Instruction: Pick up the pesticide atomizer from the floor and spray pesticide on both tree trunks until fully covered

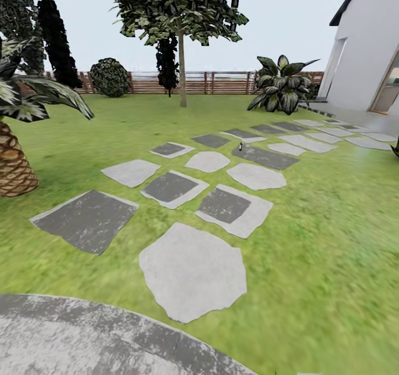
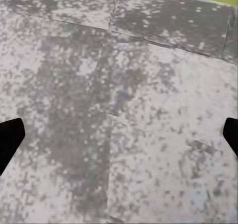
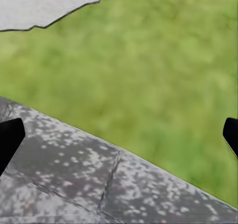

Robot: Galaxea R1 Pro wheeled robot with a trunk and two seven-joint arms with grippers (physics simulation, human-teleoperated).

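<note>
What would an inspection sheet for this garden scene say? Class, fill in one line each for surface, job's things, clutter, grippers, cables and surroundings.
Surface: green lawn crossed by grey stepping stones; mottled grey paving under the left arm.
Job's things: one tall tree with a bare trunk near the fence; a small dark object on a far stone, too small to identify.
Clutter: nothing seen.
Grippers: left gripper and right gripper both with jaws wide apart, empty.
Cables: nothing seen.
Surroundings: slatted wooden fence, scaly palm, white house.
</note>
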